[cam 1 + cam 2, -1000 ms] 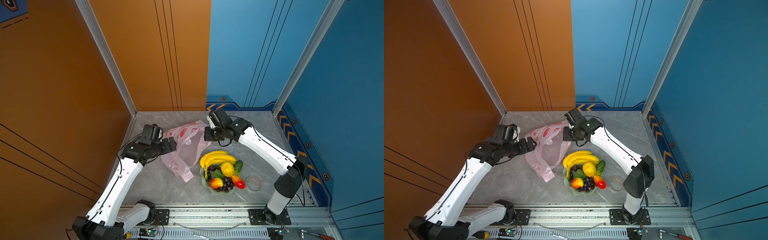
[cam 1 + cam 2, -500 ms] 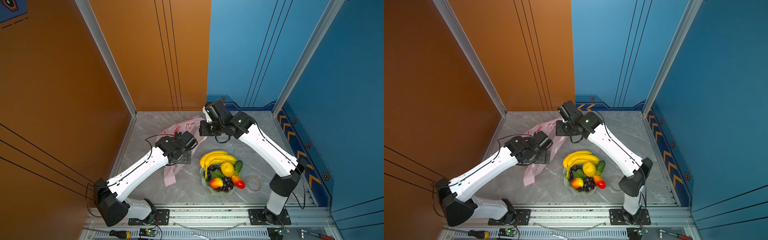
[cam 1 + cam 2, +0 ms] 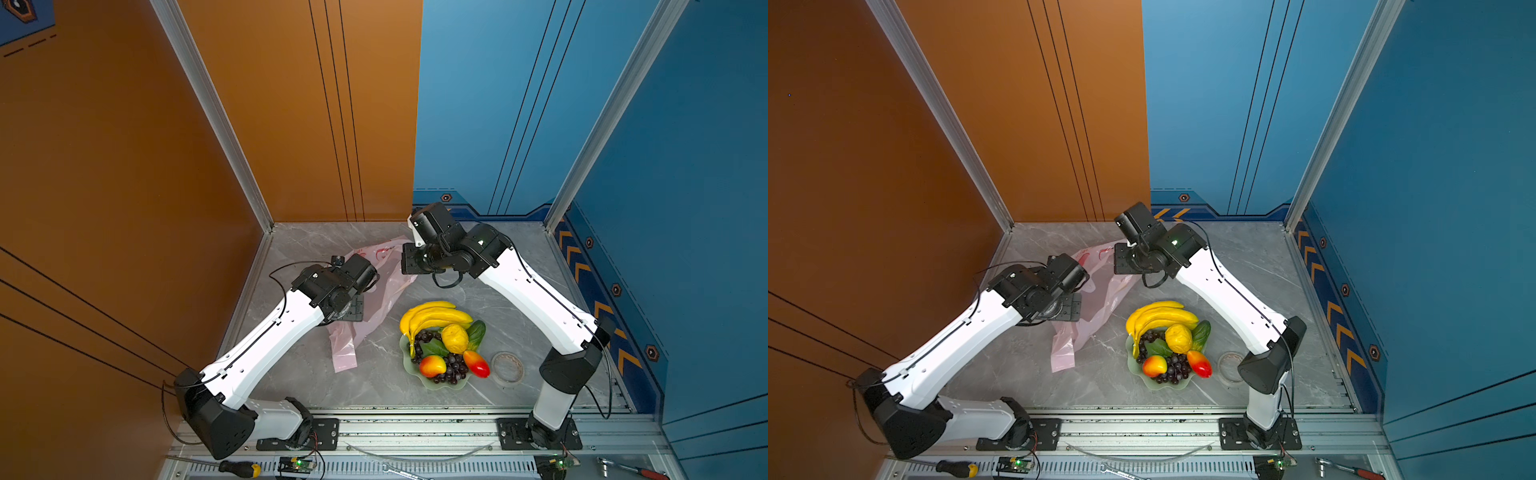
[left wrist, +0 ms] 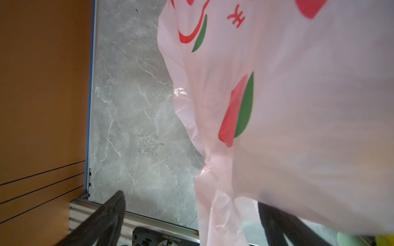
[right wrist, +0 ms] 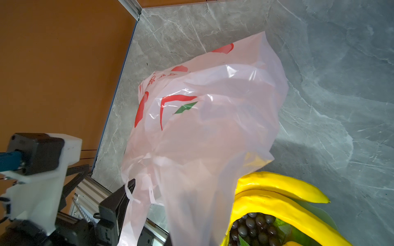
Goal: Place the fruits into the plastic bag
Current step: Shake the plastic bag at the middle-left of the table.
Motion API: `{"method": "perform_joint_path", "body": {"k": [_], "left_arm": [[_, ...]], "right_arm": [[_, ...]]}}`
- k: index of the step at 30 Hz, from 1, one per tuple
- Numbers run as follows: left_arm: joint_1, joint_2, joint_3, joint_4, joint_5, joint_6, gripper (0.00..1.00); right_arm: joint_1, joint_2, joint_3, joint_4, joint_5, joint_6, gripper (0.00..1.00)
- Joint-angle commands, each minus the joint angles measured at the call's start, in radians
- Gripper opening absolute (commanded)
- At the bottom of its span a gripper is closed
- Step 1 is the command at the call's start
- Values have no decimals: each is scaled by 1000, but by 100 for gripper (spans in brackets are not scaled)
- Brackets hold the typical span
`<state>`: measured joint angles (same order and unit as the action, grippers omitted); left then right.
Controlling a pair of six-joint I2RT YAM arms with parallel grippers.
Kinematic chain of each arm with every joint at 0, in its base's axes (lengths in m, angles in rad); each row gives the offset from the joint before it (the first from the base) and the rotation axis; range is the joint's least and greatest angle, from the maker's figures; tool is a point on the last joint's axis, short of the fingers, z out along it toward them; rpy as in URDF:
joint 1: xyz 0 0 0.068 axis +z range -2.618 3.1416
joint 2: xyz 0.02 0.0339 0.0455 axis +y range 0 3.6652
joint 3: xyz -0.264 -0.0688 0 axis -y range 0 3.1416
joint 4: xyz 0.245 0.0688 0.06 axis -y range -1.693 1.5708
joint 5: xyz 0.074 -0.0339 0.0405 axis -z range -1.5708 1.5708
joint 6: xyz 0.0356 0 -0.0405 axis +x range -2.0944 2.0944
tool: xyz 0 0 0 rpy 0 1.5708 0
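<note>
Back-left of the table: my left arm, already at the bag's left edge a second ago, has swung across. My left claw now hangs at the plastic bag, jaws spread wide, gripping nothing, one handle loop draped over a finger. Bag narrower than before, a tail trailing toward the front rail. My right claw has drifted slightly back, clamped shut on the bag's raised edge. Fruits unmoved, heaped on the green plate beside the bag, none inside. Print: red peaches, green leaves, red characters I cannot read. Upside-down serial label on a black base, too small to trust.
</note>
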<state>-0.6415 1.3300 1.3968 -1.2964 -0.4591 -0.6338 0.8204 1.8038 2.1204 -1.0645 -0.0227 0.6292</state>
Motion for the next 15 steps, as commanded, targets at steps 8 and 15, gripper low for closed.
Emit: {"method": "perform_joint_path", "body": {"k": [8,15], "left_arm": [[-4,100,-53,1,23,26,98],[6,65,-130,-50,-13,47,92]], "right_arm": [[-14,-44,43,-29,33,21,0],[-33,-11,144,-70,98,1,0]]}}
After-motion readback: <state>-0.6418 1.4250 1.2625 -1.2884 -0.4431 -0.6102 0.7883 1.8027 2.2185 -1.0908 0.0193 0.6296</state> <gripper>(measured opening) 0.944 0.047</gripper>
